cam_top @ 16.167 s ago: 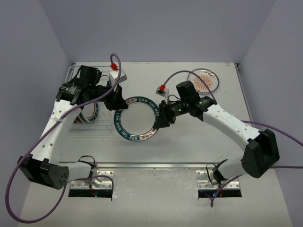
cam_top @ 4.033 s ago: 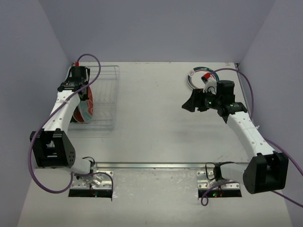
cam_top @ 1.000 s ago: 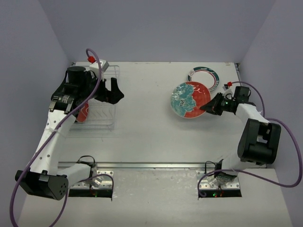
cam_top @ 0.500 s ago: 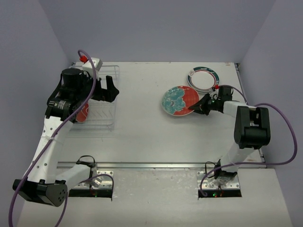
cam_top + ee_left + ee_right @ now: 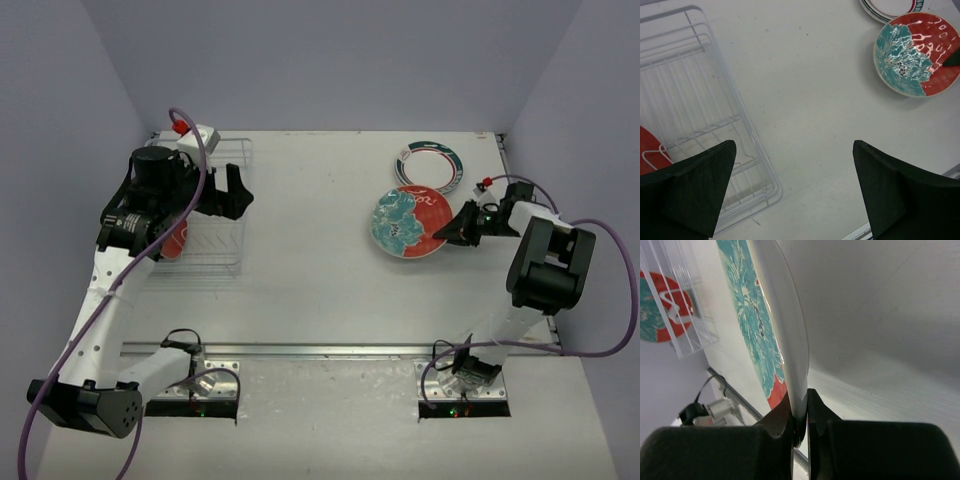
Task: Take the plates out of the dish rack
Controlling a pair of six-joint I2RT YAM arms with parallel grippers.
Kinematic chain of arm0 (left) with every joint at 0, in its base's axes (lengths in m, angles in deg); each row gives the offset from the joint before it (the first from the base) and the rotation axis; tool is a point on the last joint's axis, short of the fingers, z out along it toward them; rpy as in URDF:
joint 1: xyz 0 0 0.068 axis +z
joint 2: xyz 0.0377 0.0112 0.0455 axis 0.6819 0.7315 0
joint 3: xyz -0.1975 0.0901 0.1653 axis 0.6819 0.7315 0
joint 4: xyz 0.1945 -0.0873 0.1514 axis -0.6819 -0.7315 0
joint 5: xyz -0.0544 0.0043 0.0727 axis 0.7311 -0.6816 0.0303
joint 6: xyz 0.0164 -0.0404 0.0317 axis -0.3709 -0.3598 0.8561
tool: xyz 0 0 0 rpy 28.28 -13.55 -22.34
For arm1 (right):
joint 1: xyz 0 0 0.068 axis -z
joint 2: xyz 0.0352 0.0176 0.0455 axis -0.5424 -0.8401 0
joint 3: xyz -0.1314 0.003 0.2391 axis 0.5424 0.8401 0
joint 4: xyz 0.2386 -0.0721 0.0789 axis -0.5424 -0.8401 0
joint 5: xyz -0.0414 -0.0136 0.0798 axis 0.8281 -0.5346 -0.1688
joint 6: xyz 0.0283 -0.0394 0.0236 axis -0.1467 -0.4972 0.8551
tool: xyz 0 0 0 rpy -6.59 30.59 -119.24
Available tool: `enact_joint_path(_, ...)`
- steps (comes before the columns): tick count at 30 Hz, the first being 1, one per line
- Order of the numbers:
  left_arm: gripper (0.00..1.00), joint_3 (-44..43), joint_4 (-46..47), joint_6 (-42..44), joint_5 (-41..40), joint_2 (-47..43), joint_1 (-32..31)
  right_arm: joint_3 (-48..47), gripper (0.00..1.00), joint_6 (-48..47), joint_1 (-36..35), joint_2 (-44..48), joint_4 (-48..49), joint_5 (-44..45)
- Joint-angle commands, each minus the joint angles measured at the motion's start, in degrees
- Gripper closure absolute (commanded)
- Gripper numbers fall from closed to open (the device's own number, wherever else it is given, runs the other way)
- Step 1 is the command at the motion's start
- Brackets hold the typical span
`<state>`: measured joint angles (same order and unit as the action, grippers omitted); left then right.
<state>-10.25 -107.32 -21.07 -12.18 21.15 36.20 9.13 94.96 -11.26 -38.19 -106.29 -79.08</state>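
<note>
My right gripper [image 5: 453, 231] is shut on the right rim of a red plate with a teal flower [image 5: 409, 222], held low over the table just in front of the stacked plates. In the right wrist view the rim [image 5: 790, 330] is pinched between the fingers [image 5: 799, 415]. A green-rimmed white plate [image 5: 430, 165] tops the stack at the back right. The wire dish rack [image 5: 222, 218] stands at the left with another red and teal plate [image 5: 172, 243] upright in it. My left gripper [image 5: 232, 194] hangs open and empty above the rack's right side [image 5: 794, 150].
The grey walls close in the table at the back and on both sides. A metal rail [image 5: 320, 350] runs along the near edge between the two arm bases. In the left wrist view the rack's corner [image 5: 765, 192] lies just right of the left finger.
Over the last second the right gripper swung the red plate left, then back right toward the stack. The left arm has barely moved and stays open above the rack.
</note>
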Motion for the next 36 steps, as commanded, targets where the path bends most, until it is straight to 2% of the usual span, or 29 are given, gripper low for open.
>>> enact_joint_path(1,0.00,-0.3,2.4,0.2,0.6,-0.6,-0.3,-6.4,1.00,-12.5,0.8,-1.9,-9.8,-6.6)
enact_joint_path(7,0.00,-0.1,1.1,1.9,-0.5,-1.7,-0.3,-14.3,1.00,-23.9,5.1,-9.9,-20.2,-7.2)
enact_joint_path(13,0.00,0.4,1.7,2.0,-0.2,-1.6,-0.3,-18.5,1.00,-28.2,9.2,-14.3,-24.4,-6.5)
enact_joint_path(23,0.00,0.3,2.6,1.0,-0.1,-0.8,-0.3,-30.6,0.97,-34.7,10.5,-25.2,-35.8,-1.5)
enact_joint_path(28,0.00,0.2,2.2,1.2,-0.5,-1.1,-0.3,-33.0,0.85,-33.7,11.5,-27.4,-36.0,1.7)
enact_joint_path(31,0.00,0.1,2.2,1.3,-0.6,-1.1,-0.3,-34.0,0.72,-33.8,11.5,-27.8,-36.6,3.6)
enact_joint_path(36,0.00,0.2,2.4,1.1,-0.4,-1.2,-0.3,-34.2,0.66,-35.8,11.5,-28.0,-39.1,5.7)
